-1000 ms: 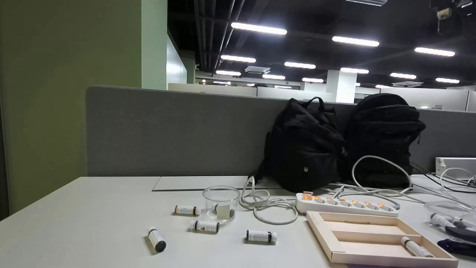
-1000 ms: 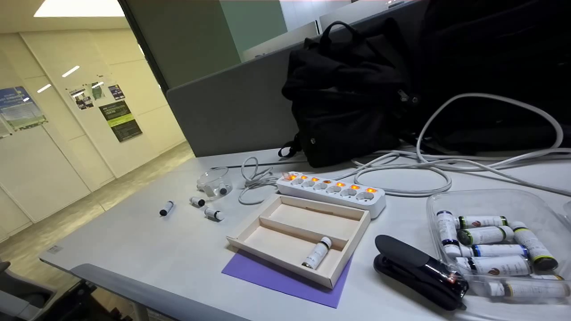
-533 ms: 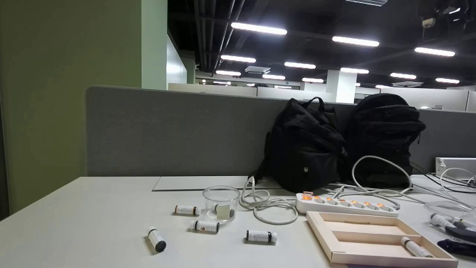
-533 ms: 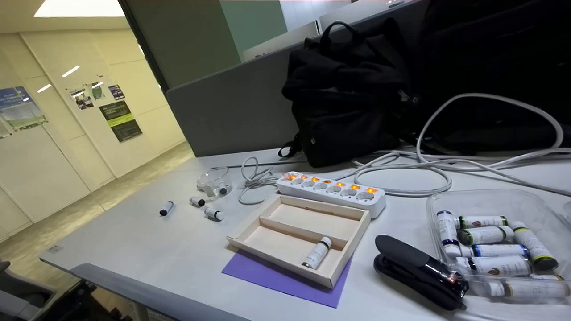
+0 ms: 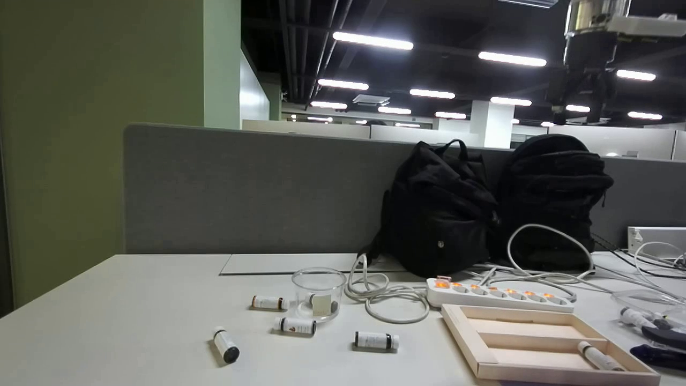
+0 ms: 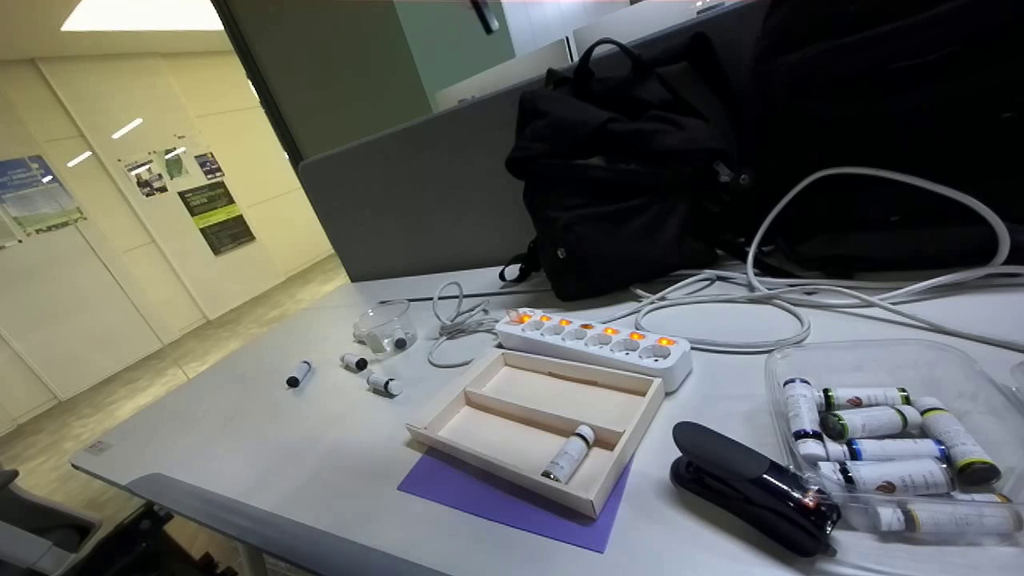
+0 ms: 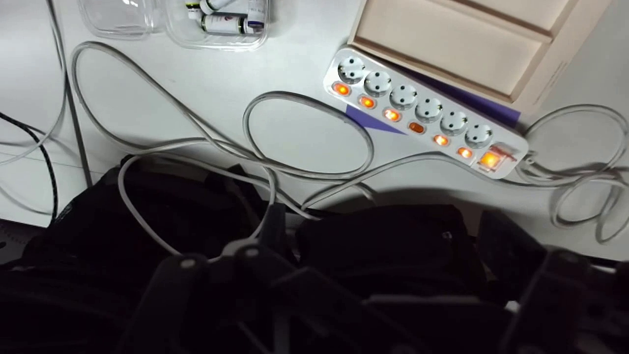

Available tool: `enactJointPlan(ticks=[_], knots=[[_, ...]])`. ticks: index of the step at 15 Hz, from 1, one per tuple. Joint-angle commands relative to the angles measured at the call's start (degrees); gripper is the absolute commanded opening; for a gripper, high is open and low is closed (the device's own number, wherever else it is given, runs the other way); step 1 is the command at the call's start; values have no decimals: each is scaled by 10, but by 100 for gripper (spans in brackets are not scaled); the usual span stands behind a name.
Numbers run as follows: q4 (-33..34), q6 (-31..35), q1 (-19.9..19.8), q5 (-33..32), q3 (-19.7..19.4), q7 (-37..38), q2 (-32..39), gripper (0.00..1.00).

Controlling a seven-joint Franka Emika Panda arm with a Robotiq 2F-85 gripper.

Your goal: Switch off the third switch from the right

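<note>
Arm (image 5: 597,19): high over the desk (image 5: 134,321), end section upright.
Claw (image 7: 382,216): pointing down, spread apart.
Power strip (image 6: 592,352): towards the desk's back edge, between wooden box (image 5: 563,375) and backpack (image 5: 439,214).
Switches (image 7: 416,127): one dark, the rest lit.

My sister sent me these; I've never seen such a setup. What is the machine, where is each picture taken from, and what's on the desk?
The machine is a robot arm, mostly out of frame, ending in a gripper: a hand with two dark fingers. Two views come from cameras outside the robot, facing the desk; the third comes from a camera on its wrist, so the fingers show at the bottom. On the desk lie a power strip with orange switches, all lit but one, a tray holding a bottle, a stapler, a tub with more bottles, and cables. Two backpacks stand behind. The fingers are spread apart and hold nothing.
</note>
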Motion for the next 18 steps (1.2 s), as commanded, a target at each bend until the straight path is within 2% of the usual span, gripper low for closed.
enactJointPlan(ticks=[1, 2, 3, 5, 7, 16, 18], knots=[[140, -57, -19, 75, 1, -7, 143, 100], [169, -96, -28, 101, 7, -10, 171, 100], [88, -35, -29, 65, 14, -4, 108, 100], [135, -65, -37, 87, 19, -5, 158, 100], [152, -73, -38, 89, 20, -5, 175, 100], [157, -81, -38, 90, 20, -5, 172, 100], [168, -64, -41, 97, 26, 3, 199, 100]])
